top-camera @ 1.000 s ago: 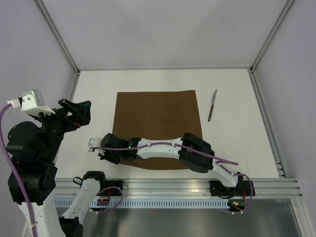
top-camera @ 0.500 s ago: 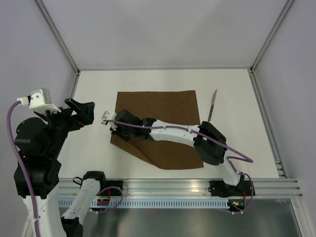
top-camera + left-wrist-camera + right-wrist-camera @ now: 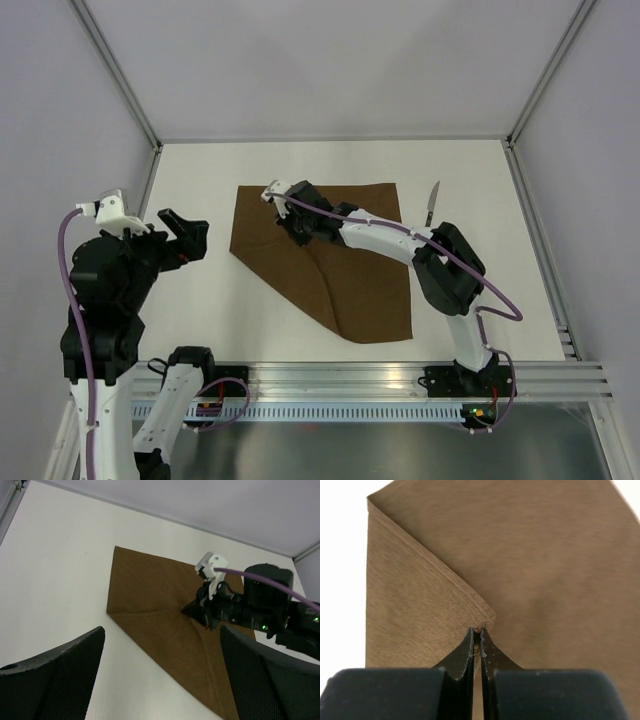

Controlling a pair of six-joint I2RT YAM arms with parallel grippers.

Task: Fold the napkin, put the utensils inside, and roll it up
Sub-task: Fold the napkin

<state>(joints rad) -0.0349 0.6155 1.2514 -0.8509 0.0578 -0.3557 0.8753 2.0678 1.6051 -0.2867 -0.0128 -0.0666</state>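
One napkin, one knife, two grippers: the right gripper (image 3: pixel 477 635) is clamping a folded corner.
The plain dark brown cloth napkin (image 3: pixel 350 270) is lying mid-desk, its near-left corner doubled over toward the far edge and sitting pinched between the right gripper's closed fingers. The single slim silver-bladed table knife with a dark handle (image 3: pixel 430 213) is resting beside the napkin's far-right corner, apart from it. The left gripper (image 3: pixel 195 238) is hovering by the white desk's (image 3: pixel 200 300) left edge, fingers spread wide, holding nothing.

White table (image 3: pixel 480 180), partly folded brown napkin (image 3: pixel 370 290), knife (image 3: pixel 430 204) nearby
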